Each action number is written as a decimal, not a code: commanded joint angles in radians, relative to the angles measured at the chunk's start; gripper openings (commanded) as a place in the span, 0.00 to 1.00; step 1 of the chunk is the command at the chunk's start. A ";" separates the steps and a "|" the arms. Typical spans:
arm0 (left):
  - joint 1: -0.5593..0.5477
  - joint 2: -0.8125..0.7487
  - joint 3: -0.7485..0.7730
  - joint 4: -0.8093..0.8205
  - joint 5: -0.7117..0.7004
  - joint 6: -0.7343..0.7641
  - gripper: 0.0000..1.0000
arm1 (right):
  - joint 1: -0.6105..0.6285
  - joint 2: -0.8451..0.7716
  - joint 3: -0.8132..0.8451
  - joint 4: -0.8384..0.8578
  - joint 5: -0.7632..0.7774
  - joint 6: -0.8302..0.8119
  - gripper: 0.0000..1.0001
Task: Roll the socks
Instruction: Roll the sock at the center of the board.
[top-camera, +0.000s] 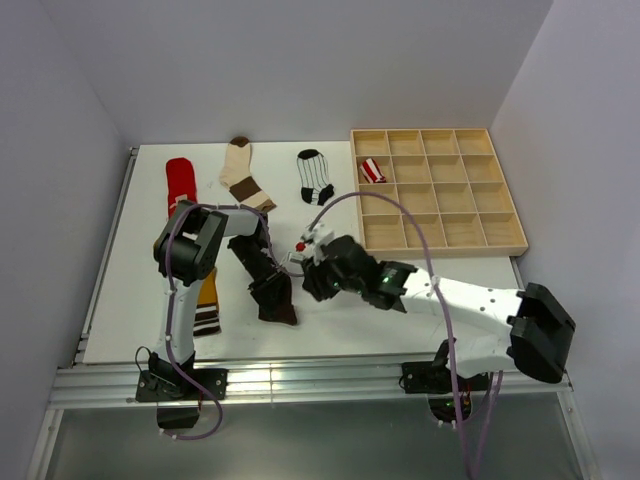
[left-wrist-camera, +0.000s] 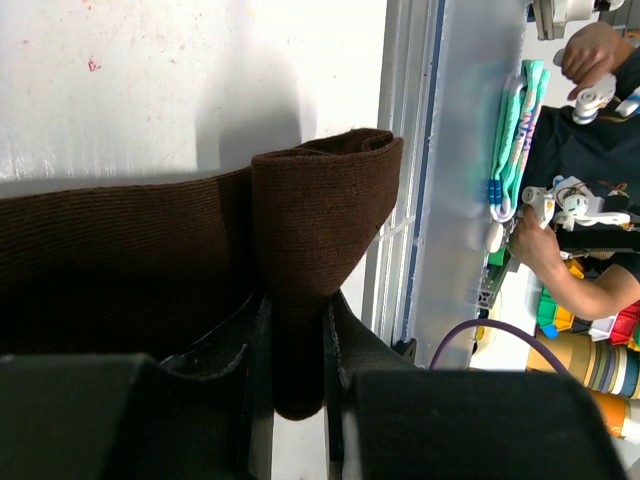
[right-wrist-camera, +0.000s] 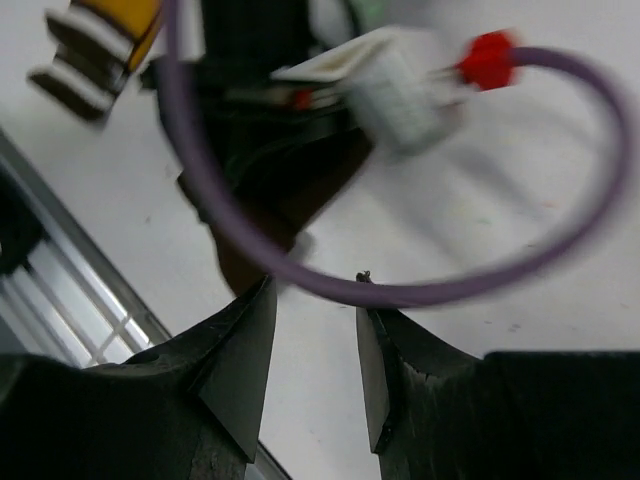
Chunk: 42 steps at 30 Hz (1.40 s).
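Socks (top-camera: 245, 172) left of tray (top-camera: 445, 249), one sock (top-camera: 372, 170) inside

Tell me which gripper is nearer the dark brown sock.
Left. The left gripper is shut on a raised fold of the dark brown sock. The right gripper hangs open just to the sock's right, not touching it.

The dark brown sock (left-wrist-camera: 320, 230) was plain. The rest were a red sock (top-camera: 181, 185), a cream-and-brown sock (top-camera: 243, 172), a black-striped white sock (top-camera: 315, 178), a mustard sock (top-camera: 208, 298) with striped cuff, and a red-white striped sock (top-camera: 372, 171)
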 joint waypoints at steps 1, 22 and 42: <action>0.002 0.023 -0.002 0.134 -0.104 0.034 0.00 | 0.121 0.076 0.022 0.086 0.073 -0.100 0.45; 0.024 0.037 0.009 0.117 -0.112 0.043 0.00 | 0.324 0.407 0.232 -0.010 0.154 -0.359 0.59; 0.024 0.045 0.047 0.074 -0.112 0.060 0.01 | 0.363 0.585 0.278 -0.001 0.289 -0.420 0.36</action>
